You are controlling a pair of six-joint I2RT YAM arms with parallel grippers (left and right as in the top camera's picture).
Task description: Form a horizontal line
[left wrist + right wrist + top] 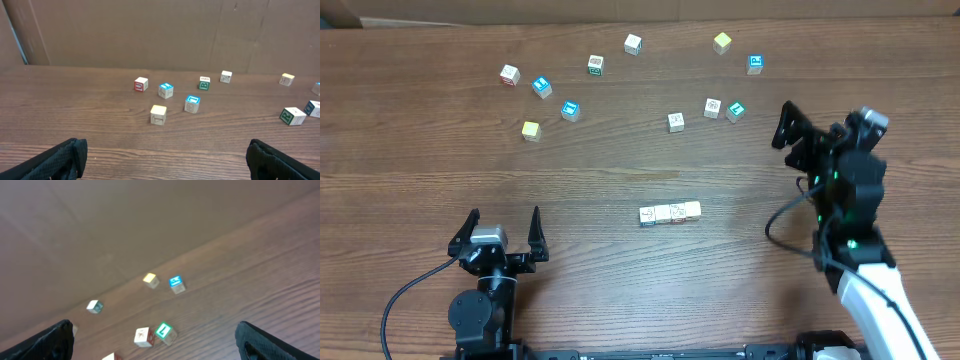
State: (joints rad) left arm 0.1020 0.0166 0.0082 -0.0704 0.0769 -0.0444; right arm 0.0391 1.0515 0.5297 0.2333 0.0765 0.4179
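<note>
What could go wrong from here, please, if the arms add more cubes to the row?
1. The row is only loose cubes touching each other; setting another cube at its end could easily knock it crooked.
2. Near the open right gripper, the green-marked cube and a whitish cube sit close together, so jaws this wide might catch or scatter both.

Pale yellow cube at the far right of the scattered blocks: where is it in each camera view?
Overhead: the pale yellow cube sits near the top, right of centre.
Left wrist: it is far right, above mid-height.
Right wrist: it is mid-frame, slightly left.
Shared landmark: the blue-faced cube just right of it, probably clipped at left wrist's edge.
</note>
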